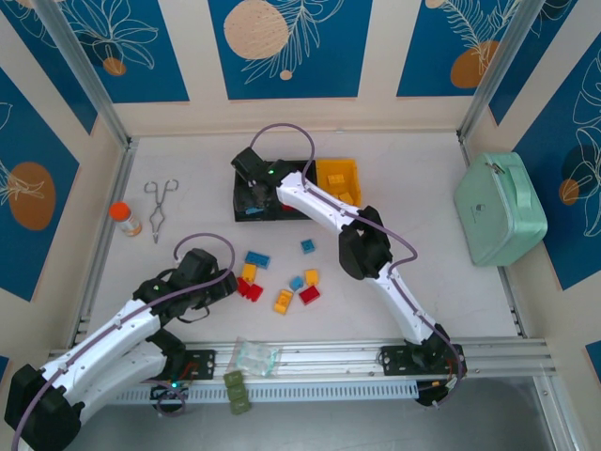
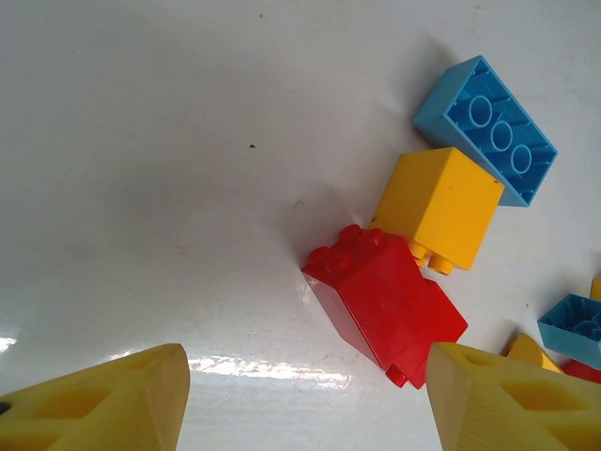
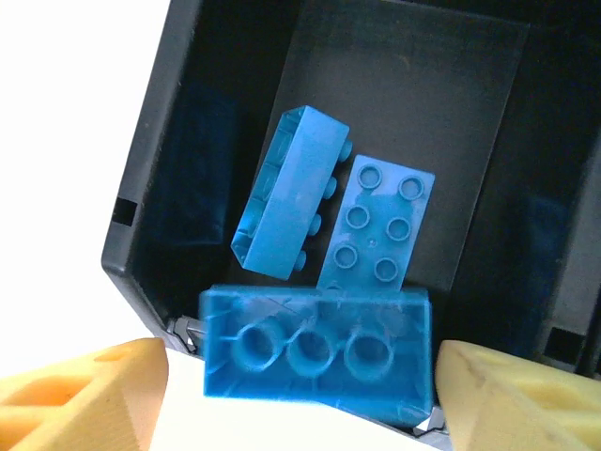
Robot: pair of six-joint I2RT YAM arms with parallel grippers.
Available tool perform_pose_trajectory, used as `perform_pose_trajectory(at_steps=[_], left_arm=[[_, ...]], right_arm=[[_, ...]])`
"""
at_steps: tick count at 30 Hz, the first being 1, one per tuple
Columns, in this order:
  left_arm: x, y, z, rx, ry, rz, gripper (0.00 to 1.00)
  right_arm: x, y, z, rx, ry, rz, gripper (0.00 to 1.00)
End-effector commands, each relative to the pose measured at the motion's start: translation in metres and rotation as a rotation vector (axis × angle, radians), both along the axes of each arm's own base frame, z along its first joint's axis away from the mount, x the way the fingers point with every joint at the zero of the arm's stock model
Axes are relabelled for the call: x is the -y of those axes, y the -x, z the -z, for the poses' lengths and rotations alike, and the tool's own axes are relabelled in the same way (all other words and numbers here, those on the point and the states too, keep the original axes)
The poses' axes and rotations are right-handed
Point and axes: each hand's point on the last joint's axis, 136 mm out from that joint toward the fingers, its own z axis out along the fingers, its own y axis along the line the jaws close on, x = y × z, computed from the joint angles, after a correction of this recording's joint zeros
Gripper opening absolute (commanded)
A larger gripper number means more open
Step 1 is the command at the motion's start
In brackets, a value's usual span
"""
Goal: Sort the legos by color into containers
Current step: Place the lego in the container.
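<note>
My right gripper (image 3: 300, 395) hangs open over the left black container (image 3: 188, 141). A light blue lego (image 3: 319, 352), studs down and blurred, sits loose between its fingers, touching neither. Two more blue legos (image 3: 286, 193) lie inside that container. In the top view this gripper (image 1: 254, 193) is at the row of containers, with the yellow container (image 1: 338, 178) on the right. My left gripper (image 2: 305, 395) is open low over the table. A red lego (image 2: 385, 301) lies by its right finger (image 2: 507, 404), with a yellow lego (image 2: 439, 207) and a blue lego (image 2: 488, 127) beyond.
Several loose legos (image 1: 283, 301) lie mid-table. A mint-green case (image 1: 500, 209) stands at the right. Metal tongs (image 1: 160, 207) and an orange-capped bottle (image 1: 125, 219) lie at the left. A clear bag (image 1: 255, 357) rests on the near rail.
</note>
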Motion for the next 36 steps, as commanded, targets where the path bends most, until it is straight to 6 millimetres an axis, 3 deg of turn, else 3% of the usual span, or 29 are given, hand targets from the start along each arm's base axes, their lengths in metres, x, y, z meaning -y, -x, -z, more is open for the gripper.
perform_pose_trajectory(at_steps=[1, 11, 20, 28, 36], left_arm=[[-0.005, 0.004, 0.003, -0.017, -0.002, -0.022, 0.67], [-0.004, 0.003, 0.003, -0.017, 0.000, -0.017, 0.67], [0.001, 0.002, 0.005, -0.024, 0.009, 0.006, 0.69], [0.016, -0.002, 0.008, -0.053, 0.023, 0.076, 0.68], [0.033, -0.010, 0.012, -0.072, 0.042, 0.113, 0.69]], right_arm=[[0.005, -0.002, 0.003, -0.008, 0.022, 0.006, 0.79], [0.005, 0.004, -0.022, 0.037, -0.004, -0.005, 0.78], [0.019, 0.031, -0.058, 0.095, -0.067, -0.013, 0.78], [0.057, 0.063, -0.063, 0.097, -0.097, 0.012, 0.78], [0.114, 0.100, -0.042, 0.055, -0.094, 0.095, 0.78]])
